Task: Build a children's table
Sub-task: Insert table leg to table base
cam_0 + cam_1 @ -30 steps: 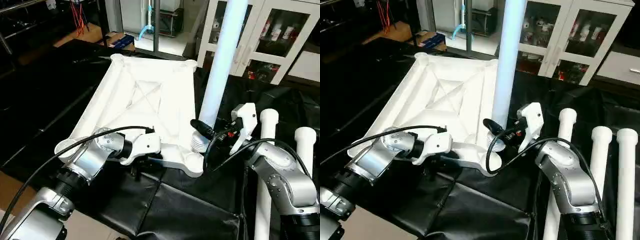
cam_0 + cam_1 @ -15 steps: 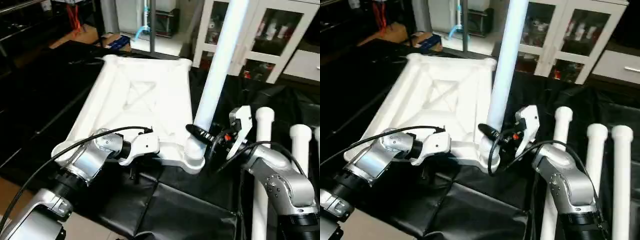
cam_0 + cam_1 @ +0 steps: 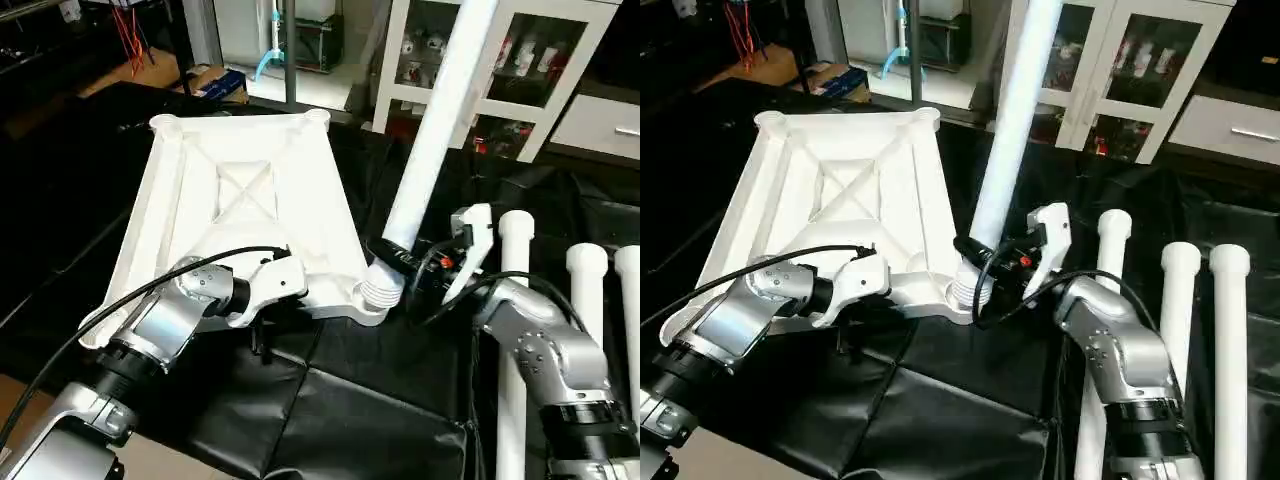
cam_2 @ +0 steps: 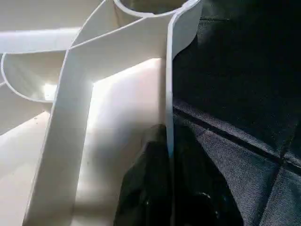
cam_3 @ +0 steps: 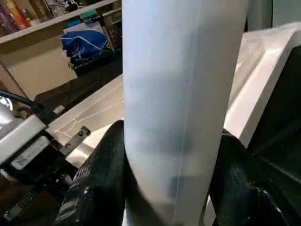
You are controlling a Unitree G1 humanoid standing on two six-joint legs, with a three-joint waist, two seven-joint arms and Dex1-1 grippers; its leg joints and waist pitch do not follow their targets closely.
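Tabletop [image 3: 240, 210], underside up, lies on the black cloth [image 3: 370, 400] across the upper left and centre of the head view, ribs and X-brace showing. One leg [image 3: 435, 130] rises tilted from centre toward the top right, its ribbed flared end at the near corner socket [image 3: 372, 300], apparently not yet seated square. Three spare legs [image 3: 512, 330] lie side by side at the right edge. Right gripper [image 5: 174, 188] pinches that leg low down, one black finger on either side of the tube. Left gripper [image 4: 167, 183] is clamped on the tabletop's near edge wall, a finger on each face, bracing it. Judgement: you are mid-insertion. Bring the leg upright over the socket before pressing; pushed at this lean it will likely jam or lever the tabletop up. Keep your left hold firm so the top cannot slide on the cloth, and press straight down along the tube's axis.
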